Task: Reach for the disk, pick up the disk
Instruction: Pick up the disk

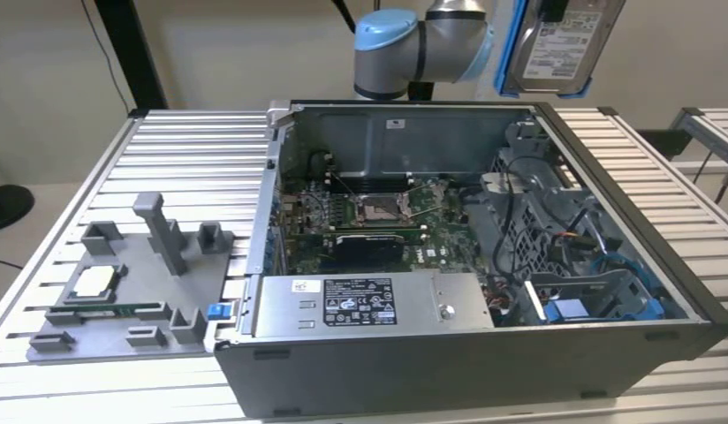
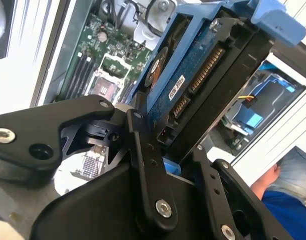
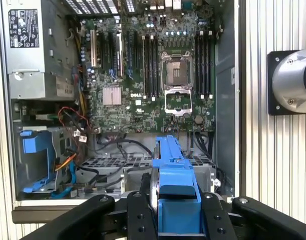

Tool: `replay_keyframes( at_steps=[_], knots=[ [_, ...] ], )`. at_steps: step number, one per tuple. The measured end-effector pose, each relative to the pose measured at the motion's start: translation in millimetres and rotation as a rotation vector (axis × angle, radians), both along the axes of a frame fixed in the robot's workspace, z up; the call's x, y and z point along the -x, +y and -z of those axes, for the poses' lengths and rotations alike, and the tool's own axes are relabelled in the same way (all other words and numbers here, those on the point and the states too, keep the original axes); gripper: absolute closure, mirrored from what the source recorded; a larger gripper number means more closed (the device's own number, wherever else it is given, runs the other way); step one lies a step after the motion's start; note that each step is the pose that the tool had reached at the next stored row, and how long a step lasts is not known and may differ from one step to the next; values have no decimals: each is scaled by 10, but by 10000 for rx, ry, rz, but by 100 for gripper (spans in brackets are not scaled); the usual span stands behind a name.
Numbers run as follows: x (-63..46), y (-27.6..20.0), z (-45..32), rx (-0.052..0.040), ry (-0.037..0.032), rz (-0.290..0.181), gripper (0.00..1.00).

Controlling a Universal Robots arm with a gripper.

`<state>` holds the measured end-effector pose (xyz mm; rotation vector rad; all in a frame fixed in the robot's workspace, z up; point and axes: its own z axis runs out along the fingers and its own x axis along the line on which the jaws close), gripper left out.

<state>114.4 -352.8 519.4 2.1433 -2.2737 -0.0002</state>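
The disk [image 1: 561, 44], a silver-grey drive with a white label and blue bracket rails, hangs upright in the air above the back right corner of the open computer case. In both wrist views my gripper [image 2: 168, 145] is shut on the disk [image 2: 203, 75], with a black finger [image 2: 142, 165] pressed to each flat side. Its connector end and circuit-board side show in the second wrist view. The first wrist view looks down along the blue bracket of the disk [image 3: 175, 175], clamped in the gripper [image 3: 175, 212] well above the motherboard.
The open computer case [image 1: 694, 309] stands on a slatted metal table, with the motherboard [image 1: 376, 208], a labelled power-supply box [image 1: 364, 305] and a blue drive bay [image 1: 588, 305] inside. A grey tray [image 1: 57, 344] with a small chip lies at the exterior view's left. A person's hand [image 2: 270, 177] is beside the case.
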Motion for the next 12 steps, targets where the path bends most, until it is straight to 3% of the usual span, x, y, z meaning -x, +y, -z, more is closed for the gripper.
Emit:
replay_keyframes(
  at_steps=[12],
  knots=[
    [-6, -27, -1, 2, 0, 0, 100]
  ],
)
